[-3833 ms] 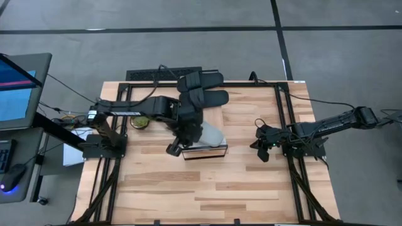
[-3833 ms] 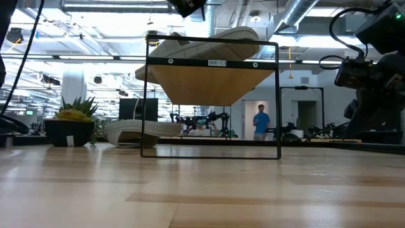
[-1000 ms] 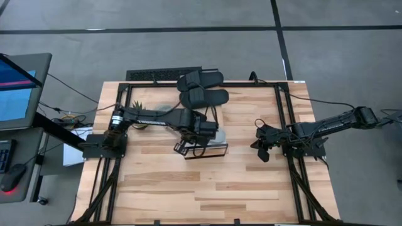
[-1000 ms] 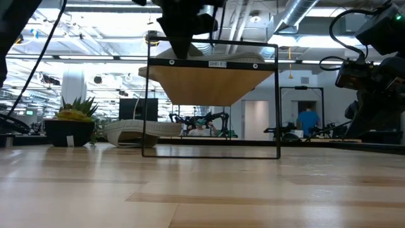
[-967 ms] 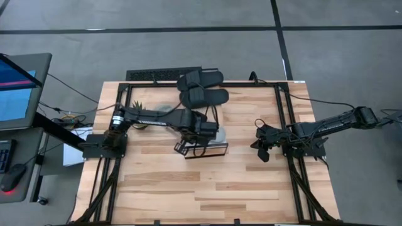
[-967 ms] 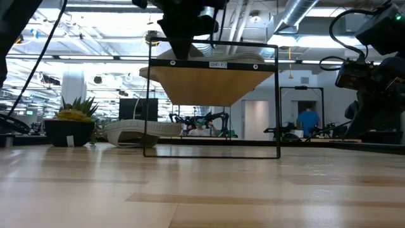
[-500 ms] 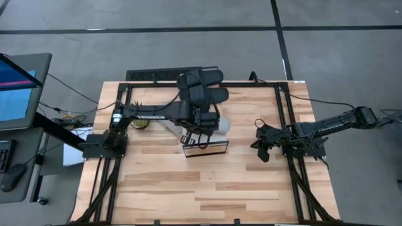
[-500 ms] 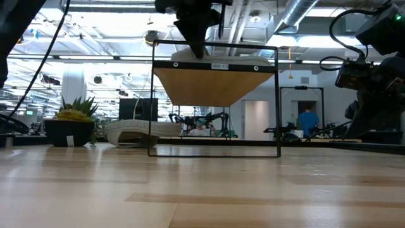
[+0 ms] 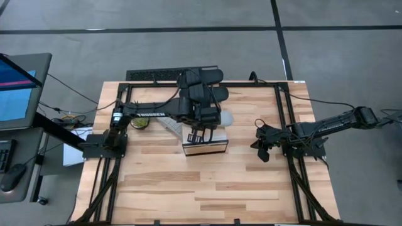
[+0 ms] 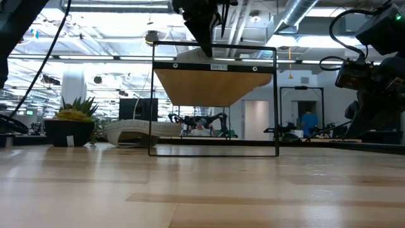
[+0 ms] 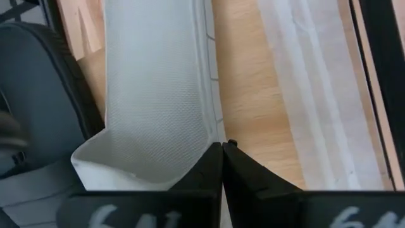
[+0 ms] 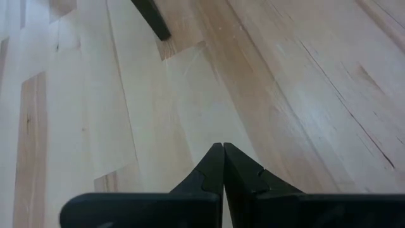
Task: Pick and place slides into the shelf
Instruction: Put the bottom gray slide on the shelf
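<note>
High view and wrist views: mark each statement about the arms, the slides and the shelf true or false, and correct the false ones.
1. The left gripper is shut. True.
2. The right gripper holds a black slide. False: it is shut on nothing, over bare table.
3. The left arm reaches over the shelf. True.
4. The two black slides lie at the table's near edge. False: they lie at its far edge, behind the shelf.
5. A pale slide shows right ahead of the left gripper. True.

Pale slide (image 9: 221,118) — mostly hidden under left arm (image 9: 157,112)
</note>
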Motion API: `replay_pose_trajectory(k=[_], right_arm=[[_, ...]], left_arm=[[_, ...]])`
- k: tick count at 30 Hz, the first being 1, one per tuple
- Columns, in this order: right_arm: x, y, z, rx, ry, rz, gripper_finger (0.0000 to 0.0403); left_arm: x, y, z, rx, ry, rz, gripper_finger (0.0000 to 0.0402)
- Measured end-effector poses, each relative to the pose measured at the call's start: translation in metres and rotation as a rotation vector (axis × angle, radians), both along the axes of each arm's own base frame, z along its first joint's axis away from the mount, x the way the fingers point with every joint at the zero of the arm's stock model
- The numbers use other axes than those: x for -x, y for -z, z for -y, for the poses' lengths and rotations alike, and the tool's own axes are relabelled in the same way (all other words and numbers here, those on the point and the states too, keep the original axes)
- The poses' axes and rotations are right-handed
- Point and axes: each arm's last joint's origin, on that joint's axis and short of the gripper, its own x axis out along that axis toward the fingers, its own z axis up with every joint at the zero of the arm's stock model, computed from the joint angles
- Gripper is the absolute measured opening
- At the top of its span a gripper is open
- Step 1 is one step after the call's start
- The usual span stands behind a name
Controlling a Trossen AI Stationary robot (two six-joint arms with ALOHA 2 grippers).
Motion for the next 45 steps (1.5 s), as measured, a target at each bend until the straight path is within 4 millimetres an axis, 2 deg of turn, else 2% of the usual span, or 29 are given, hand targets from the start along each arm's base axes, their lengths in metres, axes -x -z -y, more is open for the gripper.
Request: replay_pose_trajectory(k=[8, 14, 20, 22, 25, 31, 35, 38, 42, 45], right_arm=[[0.0, 0.0, 0.001, 0.025, 0.024, 0.004, 0.0], [0.0, 0.0, 0.003, 0.061, 0.085, 0.011, 0.0], [-0.001, -0.001, 0.009, 0.068, 0.161, 0.017, 0.0], [-0.003, -0.003, 0.013, 0.064, 0.191, 0.046, 0.0], [-0.009, -0.009, 0.018, 0.059, 0.223, 0.132, 0.0], [-0.022, -0.028, 0.023, 0.043, 0.169, 0.365, 0.0], [-0.027, -0.039, 0.021, 0.042, 0.096, 0.486, 0.0], [-0.029, -0.047, 0.02, 0.076, 0.061, 0.525, 0.0], [-0.032, -0.06, 0.021, 0.134, 0.027, 0.565, 0.0], [-0.034, -0.069, 0.02, 0.156, 0.011, 0.59, 0.0]], left_arm=[[-0.002, -0.003, 0.0, 0.027, -0.076, 0.055, 0.0], [-0.004, -0.027, -0.005, 0.043, -0.132, 0.181, 0.0], [0.002, -0.063, -0.012, 0.03, -0.205, 0.365, 0.0], [0.011, -0.078, -0.013, 0.011, -0.22, 0.436, 0.0], [0.03, -0.113, -0.009, 0.005, -0.222, 0.587, 0.0], [0.071, -0.171, 0.011, 0.039, -0.168, 0.875, 0.0], [0.103, -0.192, 0.029, 0.052, -0.139, 0.927, 0.0], [0.11, -0.187, 0.047, 0.024, -0.138, 0.902, 0.0], [0.114, -0.164, 0.062, -0.046, -0.226, 0.866, 0.0], [0.122, -0.145, 0.065, -0.039, -0.302, 0.919, 0.0]])
